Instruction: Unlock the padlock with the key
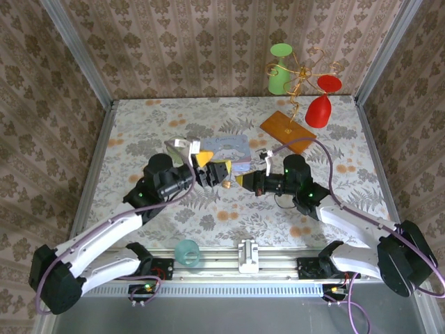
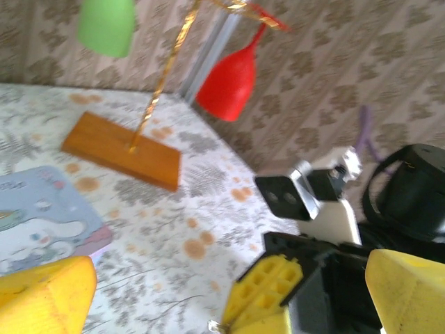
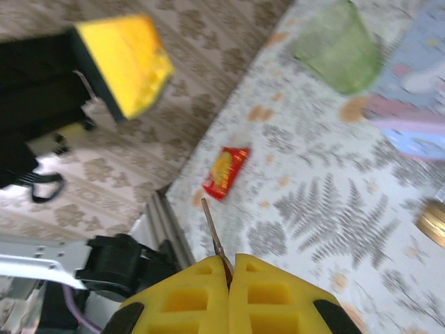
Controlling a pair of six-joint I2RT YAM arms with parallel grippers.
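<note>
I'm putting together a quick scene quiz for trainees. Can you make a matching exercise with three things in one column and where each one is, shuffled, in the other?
Things:
1. key
2. red cup
3. red packet

Places:
A. hanging from the gold wire stand
B. lying flat on the table
C. pinched in the right gripper

Pairs: 1-C; 2-A; 3-B

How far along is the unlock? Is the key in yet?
Done: the right gripper is shut on the key, with the blade sticking out past its pads.
In hand: it faces the open, empty left gripper mid-table.
Left: the padlock looks to lie on the table, apart from the key, cut off by the right wrist view's edge. The key is not in and nothing is turned. The shackle's state can't be told.
</note>
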